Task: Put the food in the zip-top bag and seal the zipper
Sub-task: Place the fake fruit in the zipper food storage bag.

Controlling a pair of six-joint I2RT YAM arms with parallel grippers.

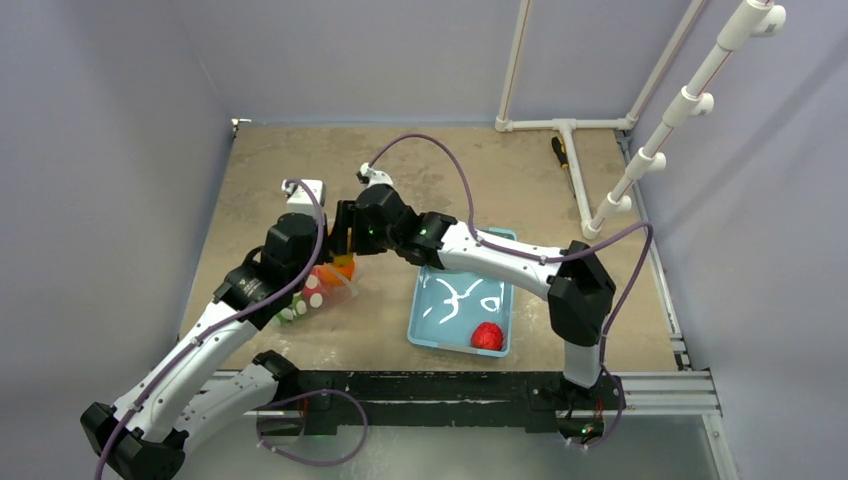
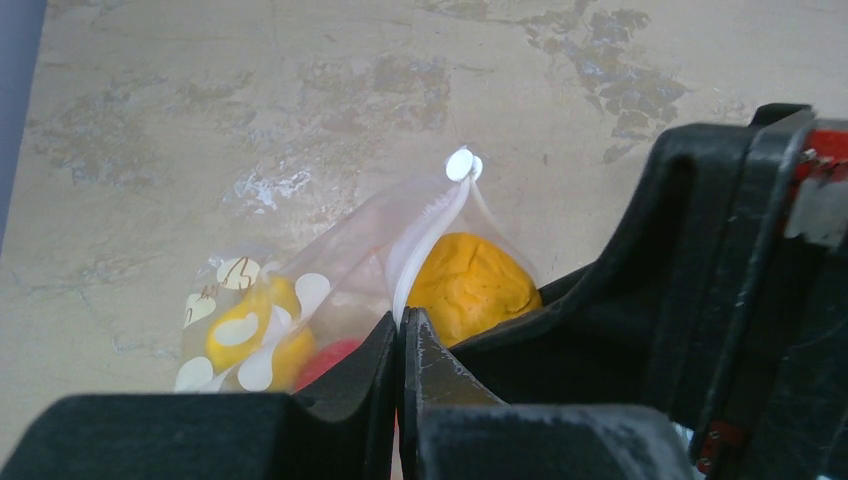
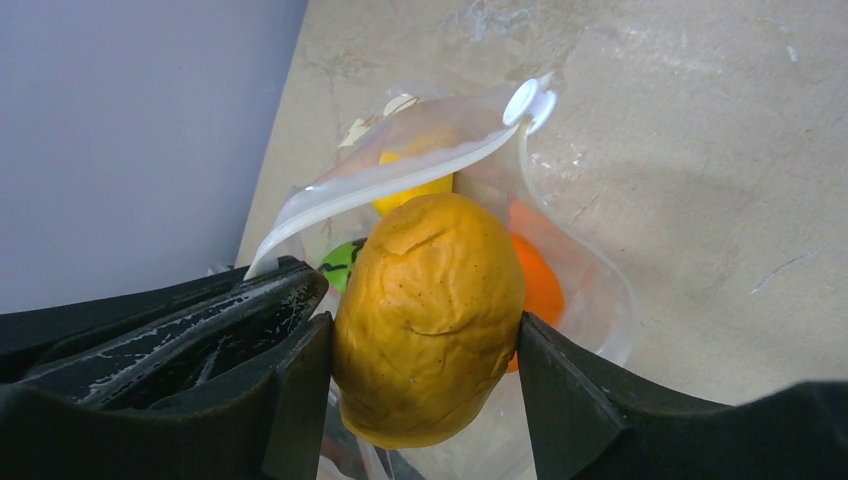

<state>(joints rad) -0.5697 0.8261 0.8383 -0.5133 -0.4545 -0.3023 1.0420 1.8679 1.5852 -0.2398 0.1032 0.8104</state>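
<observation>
Closest to the lens, the right gripper (image 3: 425, 350) fills the bottom of its wrist view. Its black fingers (image 3: 290, 380) are parted to the width of a yellow-orange fruit (image 3: 430, 290) with dimpled skin, and they press on either side of it. The left gripper (image 2: 402, 325) looms just as near in its own view, its jaws fully together and pinching the zipper (image 2: 432, 232).

The mottled tan surface (image 1: 500, 170) carries everything. A white pipe frame (image 1: 565, 125) stands at its far right corner. The left arm (image 1: 215, 335) and the right arm (image 1: 500, 255) reach in from the near edge and meet left of centre.

The light-blue basket (image 1: 420, 310) lies right of that meeting point, near the front edge, with one red fruit (image 1: 487, 336) in its near right corner. The zip-top bag (image 1: 318, 292), clear with white dots, lies beneath the two grippers, left of the basket and apart from it. Its mouth is lifted and open, and the held fruit sits at that mouth, between the two lips.

Inside the bag are an orange fruit (image 3: 540, 285), a yellow fruit (image 2: 250, 335), a green fruit (image 3: 340, 262) and a second red fruit (image 2: 330, 360). A black-and-yellow hand tool (image 1: 562, 152) lies by the pipe frame. A round white slider (image 3: 525, 100) sits at the far end of the zipper.
</observation>
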